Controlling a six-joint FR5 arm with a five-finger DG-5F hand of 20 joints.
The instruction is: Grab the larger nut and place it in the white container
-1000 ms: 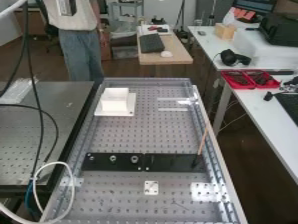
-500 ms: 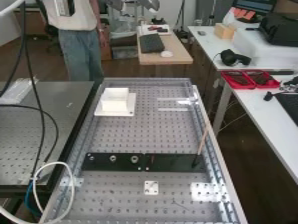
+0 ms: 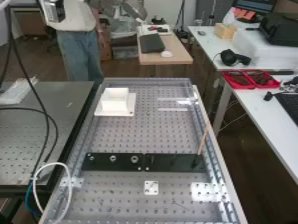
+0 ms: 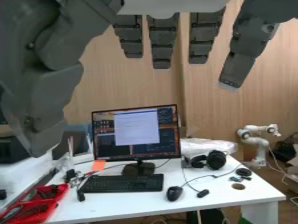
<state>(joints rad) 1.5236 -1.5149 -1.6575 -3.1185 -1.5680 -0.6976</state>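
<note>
The robot hand (image 3: 135, 10) hangs at the top edge of the high view, its fingers (image 4: 163, 40) straight and spread apart, with a wide gap between them and the thumb (image 4: 50, 90); nothing is pinched. On the flat black bar (image 3: 176, 162) stand three small round metal parts: one smaller nut (image 3: 91, 158), one larger nut (image 3: 113, 158) and one bearing (image 3: 134, 159), the larger nut sitting between the other two. One white container (image 3: 115, 100) stands on one white plate (image 3: 129, 111) at the far part of the perforated metal table (image 3: 120, 200). The larger nut lies well apart from the robot hand, nearer the table's near end, with the container between them. In the wrist view, one monitor (image 4: 136, 132), one keyboard (image 4: 123, 183), one computer mouse (image 4: 174, 193) and one pair of headphones (image 4: 215, 159) are on a white desk (image 4: 219, 192)
</note>
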